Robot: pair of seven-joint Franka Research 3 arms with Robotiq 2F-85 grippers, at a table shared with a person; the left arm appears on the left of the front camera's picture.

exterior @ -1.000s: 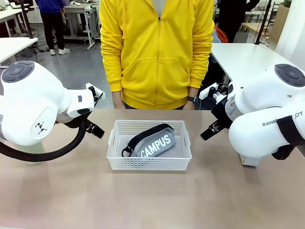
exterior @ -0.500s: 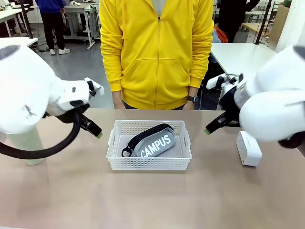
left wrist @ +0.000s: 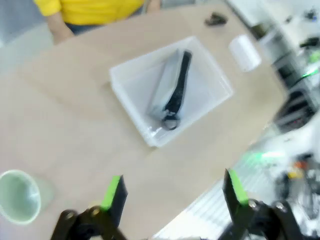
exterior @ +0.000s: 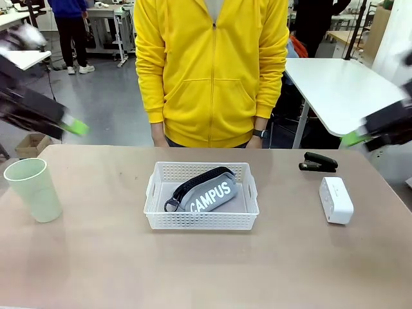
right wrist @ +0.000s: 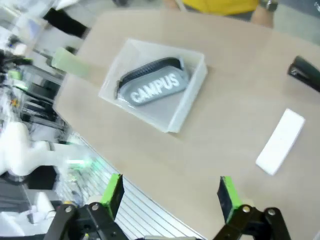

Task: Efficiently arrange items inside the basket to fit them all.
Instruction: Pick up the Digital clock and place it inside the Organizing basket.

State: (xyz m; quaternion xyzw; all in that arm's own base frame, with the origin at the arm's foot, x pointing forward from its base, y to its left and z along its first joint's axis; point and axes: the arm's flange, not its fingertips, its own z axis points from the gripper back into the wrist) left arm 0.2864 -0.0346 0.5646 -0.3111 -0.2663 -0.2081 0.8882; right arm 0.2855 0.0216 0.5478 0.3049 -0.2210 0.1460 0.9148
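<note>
Hovering high out to either side of the basket, left gripper spread wide (empty), right gripper spread likewise.

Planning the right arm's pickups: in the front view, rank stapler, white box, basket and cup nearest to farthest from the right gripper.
1. Stapler, right side, by the right gripper.
2. White box, right side, nearer the camera.
3. Basket, centre.
4. Cup, far left.

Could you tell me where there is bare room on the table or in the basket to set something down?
The table is bare along the whole near strip in front of the basket, and between the cup and the basket. Inside, the pouch lies diagonally, leaving only corners. It is tighter at the right, by the stapler and white box.
</note>
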